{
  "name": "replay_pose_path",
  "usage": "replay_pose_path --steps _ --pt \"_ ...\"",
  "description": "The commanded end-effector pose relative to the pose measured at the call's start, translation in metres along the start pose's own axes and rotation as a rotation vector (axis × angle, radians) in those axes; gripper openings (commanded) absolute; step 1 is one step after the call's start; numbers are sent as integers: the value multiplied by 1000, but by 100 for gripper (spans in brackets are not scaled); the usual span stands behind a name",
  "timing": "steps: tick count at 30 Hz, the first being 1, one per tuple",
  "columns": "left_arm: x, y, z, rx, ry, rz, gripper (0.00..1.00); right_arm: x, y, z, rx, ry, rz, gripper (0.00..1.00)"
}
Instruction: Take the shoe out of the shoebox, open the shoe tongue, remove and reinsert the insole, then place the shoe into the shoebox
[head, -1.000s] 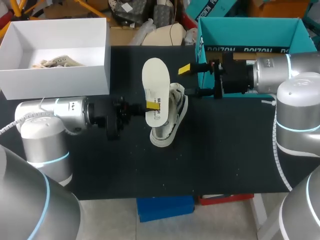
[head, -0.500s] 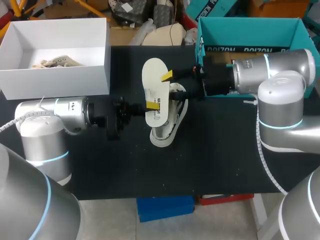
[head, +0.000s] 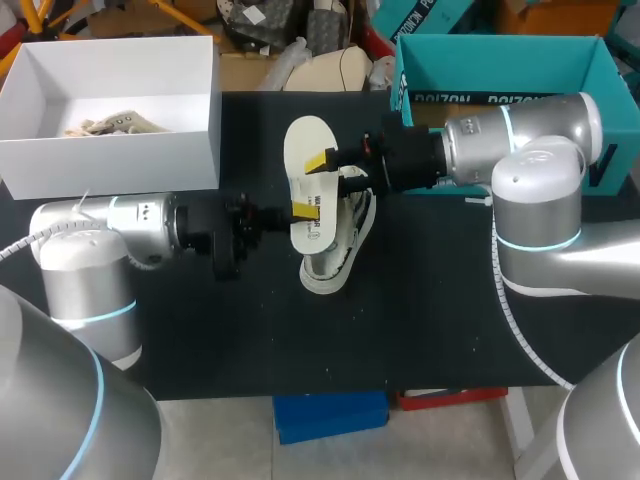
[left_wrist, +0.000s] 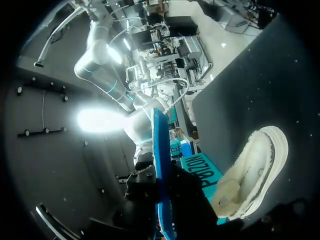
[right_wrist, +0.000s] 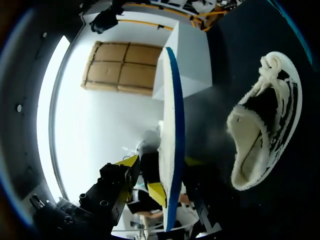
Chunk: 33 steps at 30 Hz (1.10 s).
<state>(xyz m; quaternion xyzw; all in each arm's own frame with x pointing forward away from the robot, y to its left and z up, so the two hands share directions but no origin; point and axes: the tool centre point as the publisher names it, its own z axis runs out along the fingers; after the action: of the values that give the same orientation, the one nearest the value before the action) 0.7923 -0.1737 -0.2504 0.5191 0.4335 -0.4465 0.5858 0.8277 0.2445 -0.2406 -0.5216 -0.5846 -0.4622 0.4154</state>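
1. Mid-frame in the head view, the insole (head: 303, 145) is roughly level, held off the bench (head: 400, 320), with its pale face turned up toward the camera.
2. Coming in from the left of the frame, the left tool (head: 303, 210) is pinching the insole low down, and one yellow tip sits right on the pale face. In its own wrist view the insole (left_wrist: 159, 165) shows edge-on, a blue strip running straight out from between the dark fingers.
3. Coming in from the right of the frame, the right tool (head: 335, 172) sits a bit higher up the insole. Its fingers are spread, one on each side. In the right wrist view one of its yellow tips is clearly off the insole (right_wrist: 172, 125), so it's straddling it, not gripping.
4. The shoe (head: 335, 250) is standing upright on the bench, just below and right of the insole in the frame. It has a white sole and a black-and-white upper. Can't tell whether the right tool's lower finger brushes the top of it.
5. The teal shoebox (head: 497, 40) is open at the upper right of the frame, with the right arm crossing in front of its near wall.
6. A white box (head: 110, 160) sits at the upper left with some crumpled beige stuff (head: 115, 124) inside. Can't make out what that is.
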Motion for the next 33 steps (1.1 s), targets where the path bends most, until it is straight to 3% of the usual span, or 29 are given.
replay_pose_path --steps 1,10,15,29,30,31,33 --pt "0 -1 1 -6 4 3 0 -3 2 6 5 -2 4 46" --pt "0 -1 1 -6 4 3 0 -8 0 7 6 -3 11 36" --pt "0 -1 1 -6 4 3 0 -11 -1 7 2 -5 20 0" --pt "-6 -2 -1 7 25 42 0 -13 -1 7 1 -11 28 0" --pt "-9 -2 -4 11 38 64 71 -13 -1 7 1 -11 28 0" --pt "-13 -2 -7 16 40 79 100 -13 -1 7 1 -11 28 0" --pt "-18 -3 -15 13 76 121 100 -13 -1 7 1 -11 28 0"
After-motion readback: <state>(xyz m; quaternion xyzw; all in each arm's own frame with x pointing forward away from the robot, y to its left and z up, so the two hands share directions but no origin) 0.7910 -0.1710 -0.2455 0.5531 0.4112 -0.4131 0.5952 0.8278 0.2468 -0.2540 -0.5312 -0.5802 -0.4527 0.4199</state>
